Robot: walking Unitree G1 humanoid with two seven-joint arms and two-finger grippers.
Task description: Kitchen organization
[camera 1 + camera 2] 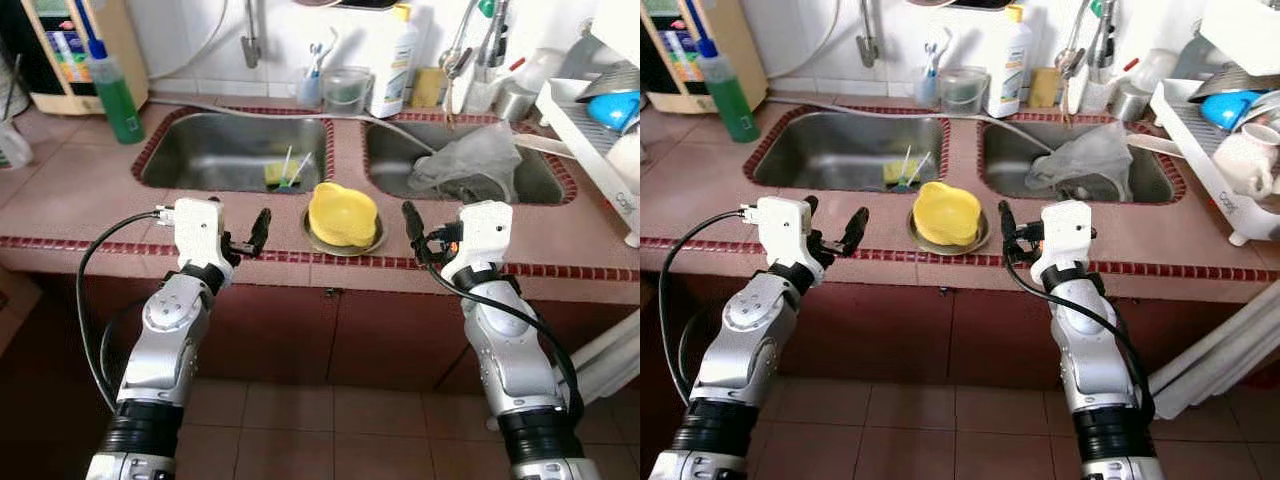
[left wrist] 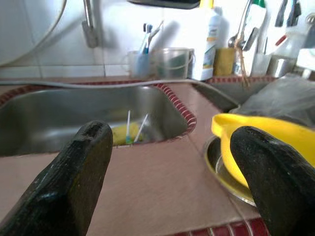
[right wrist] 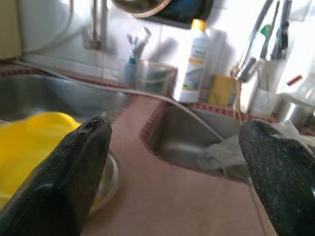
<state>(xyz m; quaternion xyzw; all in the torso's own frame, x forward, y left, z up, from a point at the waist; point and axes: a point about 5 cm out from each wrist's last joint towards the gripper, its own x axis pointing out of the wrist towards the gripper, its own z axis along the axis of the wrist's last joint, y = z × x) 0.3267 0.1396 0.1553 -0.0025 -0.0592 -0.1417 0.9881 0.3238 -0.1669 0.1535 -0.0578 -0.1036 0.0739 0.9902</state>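
1. Across the front of the scene ran the tiled worktop [image 1: 90, 190] w/ two steel sinks: left sink [image 1: 225, 150] held a small yellow sponge and a couple of thin sticks, right sink [image 1: 460, 160] held a crumpled clear plastic bag [image 1: 470, 160].
2. Between the sinks, on the front strip of worktop, sat the yellow bowl [image 1: 343, 213] inside a shallow metal dish [image 1: 345, 243]; the bowl was upright, opening up. Roughly round, so no real long axis; one side of the rim came to a slight lip, direction hard to call.
3. Both arms were raised at the worktop edge, bowl dead centre between them. Left end effector [image 1: 243, 240] was just left of the dish, fingers spread wide, holding nothing; bowl lay to its right and slightly fwd.
4. Right end effector [image 1: 422, 238] was just right of the dish, fingers also spread, empty; bowl lay to its left.
5. Judgement: about equal reach either side; the right looked marginally closer. Bowl prob. the next pick, rim grasp from the side.
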